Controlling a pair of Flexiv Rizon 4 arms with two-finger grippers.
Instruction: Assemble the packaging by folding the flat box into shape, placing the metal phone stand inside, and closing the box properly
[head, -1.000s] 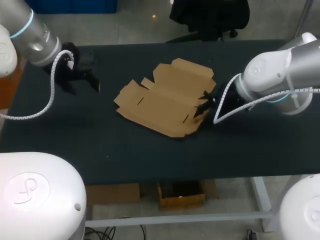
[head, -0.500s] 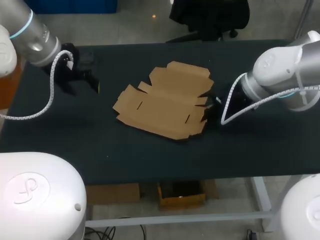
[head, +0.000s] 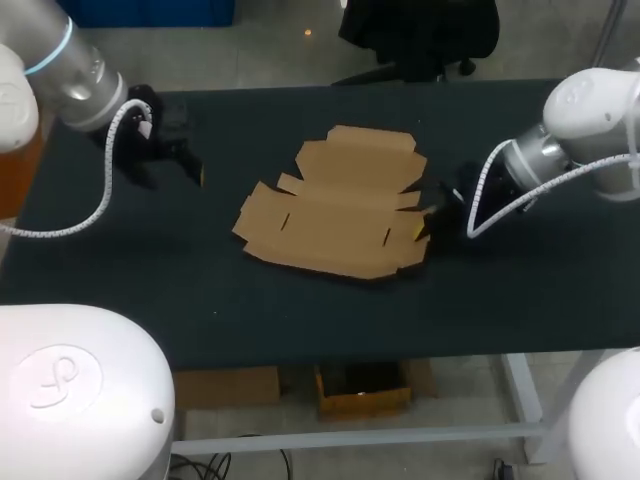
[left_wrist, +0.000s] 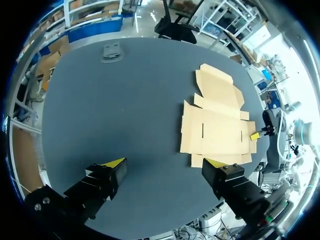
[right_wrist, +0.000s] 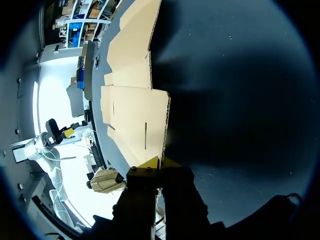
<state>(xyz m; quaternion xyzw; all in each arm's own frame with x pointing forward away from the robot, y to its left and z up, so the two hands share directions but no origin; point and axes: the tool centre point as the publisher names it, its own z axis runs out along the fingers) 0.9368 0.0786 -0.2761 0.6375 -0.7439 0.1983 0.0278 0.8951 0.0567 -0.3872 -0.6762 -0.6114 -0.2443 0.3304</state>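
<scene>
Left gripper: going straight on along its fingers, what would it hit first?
Probably the bare table top, beside the flat cardboard box; nothing lies between the left gripper and that surface, though depth is unclear.

Matt brown corrugated cardboard flat box (head: 340, 205), raw fluted edge showing, dark matt bench (head: 300, 300) top, faintly speckled, smooth glossy white shells and silvery metal on left arm (head: 72, 75) and right arm (head: 590, 100)
</scene>
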